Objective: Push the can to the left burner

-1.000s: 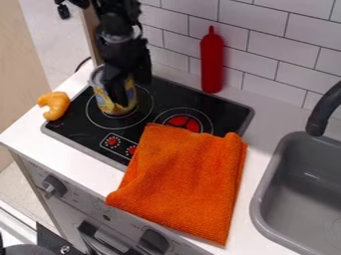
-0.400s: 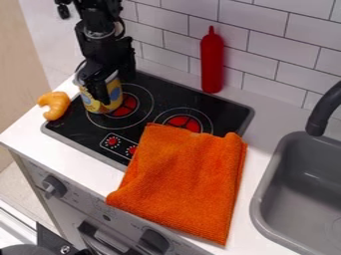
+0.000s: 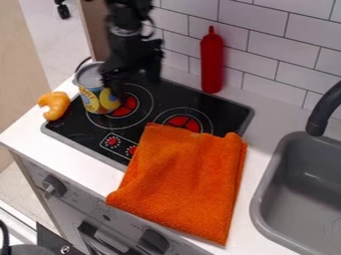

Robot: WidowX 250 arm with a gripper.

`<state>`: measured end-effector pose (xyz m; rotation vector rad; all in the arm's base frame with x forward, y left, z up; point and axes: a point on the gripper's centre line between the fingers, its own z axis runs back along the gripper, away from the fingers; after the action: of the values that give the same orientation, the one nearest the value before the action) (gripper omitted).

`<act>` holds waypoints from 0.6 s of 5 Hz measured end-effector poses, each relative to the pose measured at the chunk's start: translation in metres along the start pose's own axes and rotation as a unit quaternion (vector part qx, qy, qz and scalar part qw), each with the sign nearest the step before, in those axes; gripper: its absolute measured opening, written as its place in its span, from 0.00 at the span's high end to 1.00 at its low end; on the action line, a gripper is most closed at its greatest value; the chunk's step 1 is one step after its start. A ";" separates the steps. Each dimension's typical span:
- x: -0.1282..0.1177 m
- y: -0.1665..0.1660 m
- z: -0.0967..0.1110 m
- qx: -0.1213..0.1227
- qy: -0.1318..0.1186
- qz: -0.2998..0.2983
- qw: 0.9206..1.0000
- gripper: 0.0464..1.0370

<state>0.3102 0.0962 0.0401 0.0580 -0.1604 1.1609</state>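
1. Facing us low down is the grey oven front, with one dark knob at the left and another knob further right.
2. Up on the white tabletop, the orange towel spreads out, its far edge lapping over the black stove.
3. Over to the right, it's the grey sink, and the black faucet curves in above it.
4. On the stove's near side, two small red dials sit in a white outline, the towel right up against one of them.
5. Out at the left, the orange croissant-shaped toy lies just beside the stove.
6. And here's the can! Upright, blue and yellow label, standing over the left part of the left burner, off-centre, with red showing to its right.
7. Right by the can comes the claw, at its right side; spread or pressed together, I cannot tell. The black arm rises behind it.
8. At the back, a red bottle stands upright before the white tiled wall.
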 end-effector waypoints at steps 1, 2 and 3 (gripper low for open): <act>-0.015 0.007 0.003 0.036 0.030 -0.120 0.992 0.04; -0.024 0.014 0.016 0.036 0.014 -0.244 0.969 0.04; -0.030 0.022 0.013 0.052 -0.029 -0.366 0.929 0.04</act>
<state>0.2770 0.0763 0.0475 0.2275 -0.1124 0.4192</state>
